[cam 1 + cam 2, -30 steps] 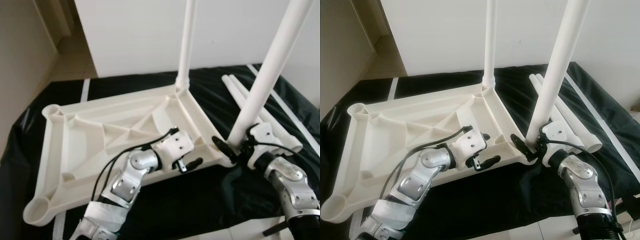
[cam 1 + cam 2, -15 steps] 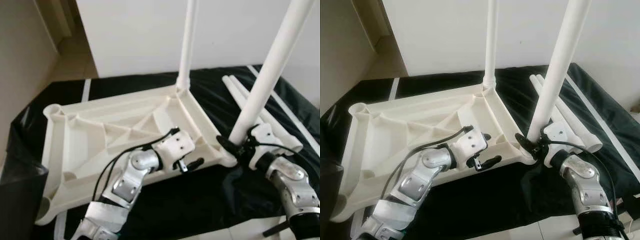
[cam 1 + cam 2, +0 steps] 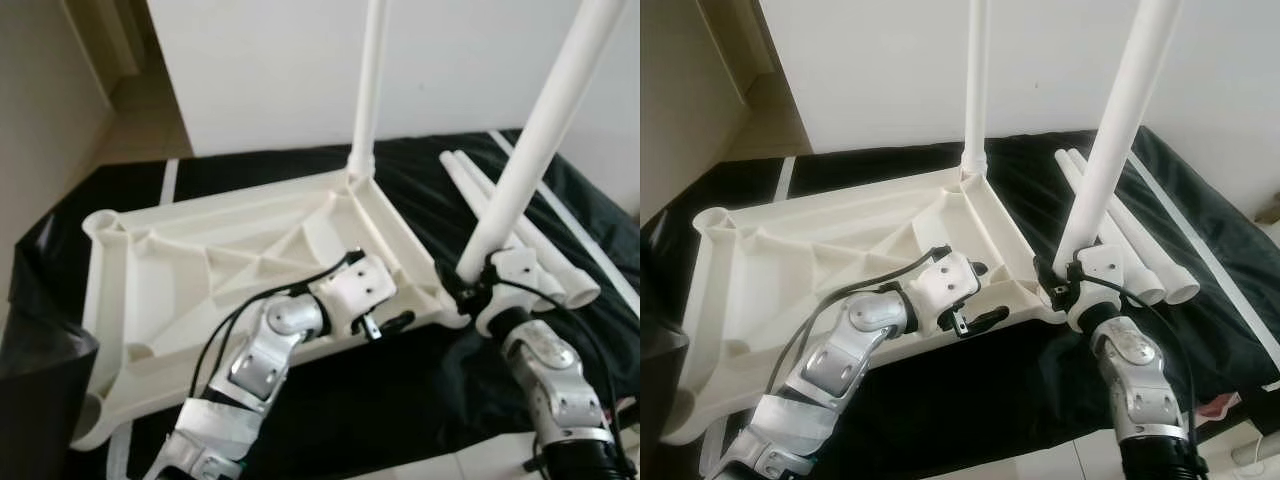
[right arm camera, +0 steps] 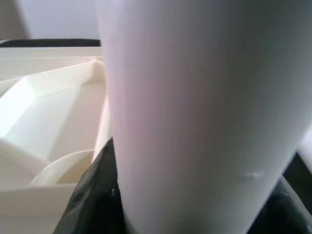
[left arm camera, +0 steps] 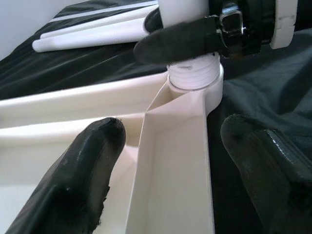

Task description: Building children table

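Right gripper (image 3: 1058, 292), clamped on the white leg (image 3: 1110, 150) at the tabletop's (image 3: 790, 250) four-o'clock corner, has twisted since; leg probably seating

white tabletop (image 3: 200, 270) upside-down; 2 legs (image 3: 530, 140) upright, 2 loose.

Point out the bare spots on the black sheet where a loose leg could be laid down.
Bare black sheet lies in front of the tabletop, between the two arms, and behind it along the wall. It is crowded on the right: spare legs lie there, and the right end effector grips the near leg.
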You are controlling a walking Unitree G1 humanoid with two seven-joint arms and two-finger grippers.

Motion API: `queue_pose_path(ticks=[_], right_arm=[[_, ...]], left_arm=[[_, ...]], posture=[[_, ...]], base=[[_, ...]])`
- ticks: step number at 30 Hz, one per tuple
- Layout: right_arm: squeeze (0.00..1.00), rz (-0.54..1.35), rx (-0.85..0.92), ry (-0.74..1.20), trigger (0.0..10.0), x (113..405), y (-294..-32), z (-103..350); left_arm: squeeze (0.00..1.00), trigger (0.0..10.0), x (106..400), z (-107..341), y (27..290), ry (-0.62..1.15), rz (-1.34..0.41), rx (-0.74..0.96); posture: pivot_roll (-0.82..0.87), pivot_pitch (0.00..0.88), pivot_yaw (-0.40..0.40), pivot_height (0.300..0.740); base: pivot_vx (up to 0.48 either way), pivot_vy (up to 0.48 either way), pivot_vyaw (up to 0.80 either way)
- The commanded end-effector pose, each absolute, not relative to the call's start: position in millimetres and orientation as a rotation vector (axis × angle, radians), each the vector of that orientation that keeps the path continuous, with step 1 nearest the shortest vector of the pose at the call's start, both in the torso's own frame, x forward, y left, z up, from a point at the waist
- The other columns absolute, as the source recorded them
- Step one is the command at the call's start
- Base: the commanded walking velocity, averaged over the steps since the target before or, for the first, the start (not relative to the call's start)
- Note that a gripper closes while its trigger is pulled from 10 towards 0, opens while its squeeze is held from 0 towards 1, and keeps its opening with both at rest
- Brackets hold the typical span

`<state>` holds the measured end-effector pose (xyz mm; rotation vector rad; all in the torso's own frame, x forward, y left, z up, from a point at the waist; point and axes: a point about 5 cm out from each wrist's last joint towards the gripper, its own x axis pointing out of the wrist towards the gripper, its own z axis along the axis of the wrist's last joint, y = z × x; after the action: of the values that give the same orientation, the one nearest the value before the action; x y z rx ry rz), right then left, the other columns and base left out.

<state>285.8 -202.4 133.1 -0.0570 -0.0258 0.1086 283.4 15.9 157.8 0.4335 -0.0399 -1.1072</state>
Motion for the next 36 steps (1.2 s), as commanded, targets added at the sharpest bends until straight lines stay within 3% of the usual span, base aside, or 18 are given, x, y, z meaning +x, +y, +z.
queue_pose_path(ticks=[1, 7, 13, 33, 34, 36], right_arm=[[0.0, -0.031, -0.034, 0.08, 10.0, 280.3, -209.2, 115.5], [0.0, -0.29, 0.082, 0.107, 10.0, 276.0, -186.8, 106.7], [0.0, -0.459, 0.154, 0.149, 10.0, 276.7, -185.5, 99.4], [0.0, -0.395, 0.104, 0.103, 10.0, 277.4, -173.9, 111.0], [0.4, -0.37, 0.115, 0.087, 10.0, 277.7, -173.4, 113.2], [0.4, -0.353, 0.122, 0.075, 10.0, 277.7, -173.0, 115.0]], left_arm=[[0.0, 10.0, 288.7, 155.3, 22.9, -0.034, -0.991, 0.437], [0.0, 10.0, 288.1, 152.5, 24.3, -0.024, -0.99, 0.447], [0.0, 10.0, 287.6, 153.0, 23.8, -0.023, -0.979, 0.438], [0.0, 10.0, 286.7, 151.9, 25.5, -0.018, -0.989, 0.444], [0.0, 10.0, 287.1, 152.0, 26.3, -0.017, -0.987, 0.445], [0.0, 10.0, 287.6, 152.2, 26.9, -0.016, -0.985, 0.446]], posture=[[-0.08, 0.005, 0.002, 0.74], [-0.07, 0.011, 0.0, 0.74], [-0.06, 0.012, -0.006, 0.74], [-0.07, 0.016, 0.003, 0.74], [-0.06, 0.015, 0.002, 0.74], [-0.06, 0.015, 0.002, 0.74]], base=[[0.0, 0.0, 0.0], [0.0, 0.0, 0.0], [0.0, 0.0, 0.0], [0.0, 0.0, 0.0], [0.0, 0.0, 0.0], [0.0, 0.0, 0.0]])
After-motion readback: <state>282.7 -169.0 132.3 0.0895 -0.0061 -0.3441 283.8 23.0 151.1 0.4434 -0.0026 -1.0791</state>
